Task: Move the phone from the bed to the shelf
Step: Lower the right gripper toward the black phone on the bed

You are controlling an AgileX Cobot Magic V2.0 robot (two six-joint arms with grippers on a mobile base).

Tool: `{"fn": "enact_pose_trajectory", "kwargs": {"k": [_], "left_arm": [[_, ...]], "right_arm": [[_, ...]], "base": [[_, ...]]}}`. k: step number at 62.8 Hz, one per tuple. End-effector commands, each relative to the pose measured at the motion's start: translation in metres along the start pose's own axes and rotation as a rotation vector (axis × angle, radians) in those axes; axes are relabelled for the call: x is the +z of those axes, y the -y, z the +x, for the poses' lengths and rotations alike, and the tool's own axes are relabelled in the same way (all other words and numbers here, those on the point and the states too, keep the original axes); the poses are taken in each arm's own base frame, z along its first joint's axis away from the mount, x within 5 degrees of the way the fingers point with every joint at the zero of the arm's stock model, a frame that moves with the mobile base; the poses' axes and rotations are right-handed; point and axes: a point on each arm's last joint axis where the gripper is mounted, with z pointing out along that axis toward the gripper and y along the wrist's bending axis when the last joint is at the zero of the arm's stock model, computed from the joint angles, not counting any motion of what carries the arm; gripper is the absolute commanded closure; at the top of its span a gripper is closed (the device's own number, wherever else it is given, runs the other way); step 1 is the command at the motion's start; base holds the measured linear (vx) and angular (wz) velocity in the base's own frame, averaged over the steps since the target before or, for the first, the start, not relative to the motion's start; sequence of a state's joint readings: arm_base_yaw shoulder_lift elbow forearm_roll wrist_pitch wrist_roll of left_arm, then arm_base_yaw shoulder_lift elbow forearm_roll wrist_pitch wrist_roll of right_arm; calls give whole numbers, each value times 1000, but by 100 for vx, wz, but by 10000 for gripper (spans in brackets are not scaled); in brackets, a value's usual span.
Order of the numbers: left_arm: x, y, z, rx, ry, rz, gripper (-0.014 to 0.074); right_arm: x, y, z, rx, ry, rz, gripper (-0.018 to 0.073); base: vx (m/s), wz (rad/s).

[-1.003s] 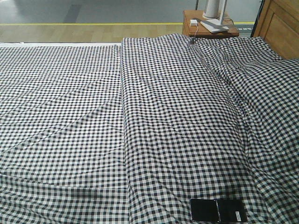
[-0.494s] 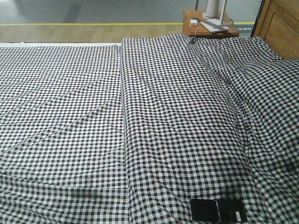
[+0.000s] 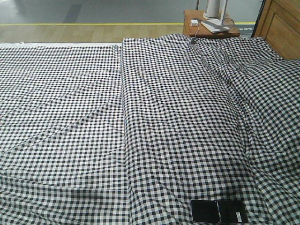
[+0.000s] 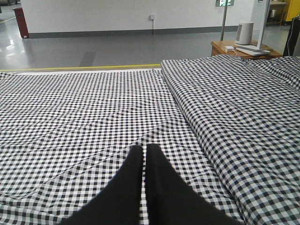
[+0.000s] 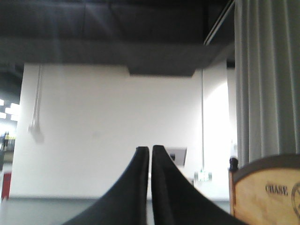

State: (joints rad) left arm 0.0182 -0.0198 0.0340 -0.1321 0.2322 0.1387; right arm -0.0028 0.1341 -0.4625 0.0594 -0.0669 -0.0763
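Note:
The black glossy phone (image 3: 219, 211) lies flat on the gingham-covered bed (image 3: 140, 131) at the near right edge of the front view. Neither gripper shows in that view. In the left wrist view my left gripper (image 4: 145, 148) is shut with nothing in it, low over the check cover (image 4: 93, 117). In the right wrist view my right gripper (image 5: 150, 149) is shut on nothing and points up at a white wall, with the wooden headboard (image 5: 265, 194) at lower right. The phone appears in neither wrist view. The shelf is out of view.
A reddish-brown bedside table (image 3: 211, 29) with a white device and a cable stands beyond the bed's far right corner. The brown headboard (image 3: 280, 26) rises at the right. A long raised fold (image 3: 124, 117) runs down the cover. Floor with a yellow line lies beyond.

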Motion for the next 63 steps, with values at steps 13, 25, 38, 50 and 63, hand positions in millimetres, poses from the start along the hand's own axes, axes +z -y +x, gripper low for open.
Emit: {"fn": "enact_pose_trajectory", "kwargs": {"k": [13, 25, 38, 50, 63], "left_arm": [[0, -1, -6, -10, 75, -6, 596], [0, -1, -6, -10, 75, -6, 596], [0, -1, -6, -10, 75, -6, 596], [0, -1, -6, -10, 75, -6, 596], [0, -1, -6, -10, 75, -6, 596]], "right_arm": [[64, 0, -24, -22, -196, -7, 557], [96, -1, 4, -20, -369, -16, 495], [114, -2, 35, -18, -536, -23, 221], [120, -2, 46, -18, -583, -24, -127], [121, -2, 48, -18, -592, -24, -158]], "base": [[0, 0], [0, 0], [0, 0], [0, 0], [0, 0]]}}
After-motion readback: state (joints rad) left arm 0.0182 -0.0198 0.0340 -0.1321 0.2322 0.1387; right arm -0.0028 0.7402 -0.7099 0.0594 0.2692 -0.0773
